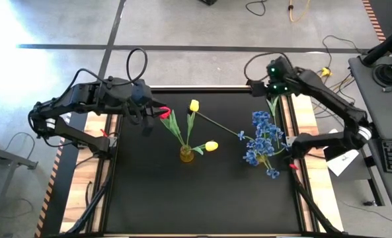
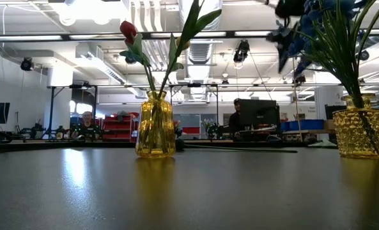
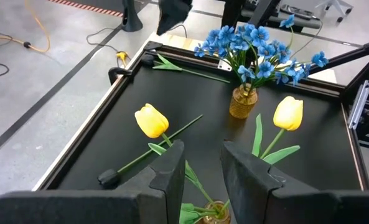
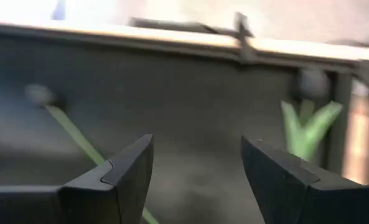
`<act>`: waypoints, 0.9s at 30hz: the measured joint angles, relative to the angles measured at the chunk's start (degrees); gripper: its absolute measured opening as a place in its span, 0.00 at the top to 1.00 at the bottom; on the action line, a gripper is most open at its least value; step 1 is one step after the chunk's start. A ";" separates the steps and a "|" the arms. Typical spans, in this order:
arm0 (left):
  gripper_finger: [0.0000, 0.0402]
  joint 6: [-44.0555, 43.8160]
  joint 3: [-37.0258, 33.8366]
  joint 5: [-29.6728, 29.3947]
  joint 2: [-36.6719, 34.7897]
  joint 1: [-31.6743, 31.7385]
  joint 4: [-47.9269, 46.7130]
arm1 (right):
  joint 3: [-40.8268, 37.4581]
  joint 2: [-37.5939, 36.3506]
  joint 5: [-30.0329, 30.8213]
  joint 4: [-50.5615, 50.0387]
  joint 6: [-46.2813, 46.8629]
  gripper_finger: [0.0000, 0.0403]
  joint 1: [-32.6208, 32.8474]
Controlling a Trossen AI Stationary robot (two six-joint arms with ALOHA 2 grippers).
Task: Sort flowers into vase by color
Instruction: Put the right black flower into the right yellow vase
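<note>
You are partway through the sort. The blue sprays [image 1: 264, 140] already stand together in the amber vase [image 2: 360, 132] on the right side of the black table [image 1: 202, 198], so that colour looks finished. The center vase [image 1: 186, 155] holds a mix: 1 yellow tulip [image 1: 211, 146] leans out to its right, and a red tulip [image 1: 164, 113] on a leafy stem rises from it toward the left. A 2nd yellow tulip [image 1: 194, 105] stands in it too. A dark-headed flower lies loose on the table, its stem running right toward the blue sprays, and another dark-headed flower with a green leafy stem [image 1: 273, 104] rests at the far right corner. You see only 2 vases here, so red and yellow still share 1, and the loose pieces still need placing. Your left gripper [image 1: 147, 118] hangs just beside the red tulip with its jaws a little apart and nothing visibly between them. Your right gripper [image 4: 196, 180] hovers over the far right corner near the green stem, jaws wide and empty. No brand, label or writing on the vases, flowers or table can be read.
</note>
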 joint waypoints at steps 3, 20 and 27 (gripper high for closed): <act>0.77 0.00 0.00 0.02 0.00 0.00 0.00 | -0.33 2.45 0.20 -1.88 -3.90 0.43 -5.15; 0.77 -3.80 0.00 0.52 -0.02 -0.15 -1.38 | -13.14 9.64 12.36 -1.53 9.80 0.49 -0.37; 0.77 -1.91 0.00 0.52 0.15 -0.13 -1.30 | -26.47 5.84 15.89 -0.01 19.61 0.58 1.56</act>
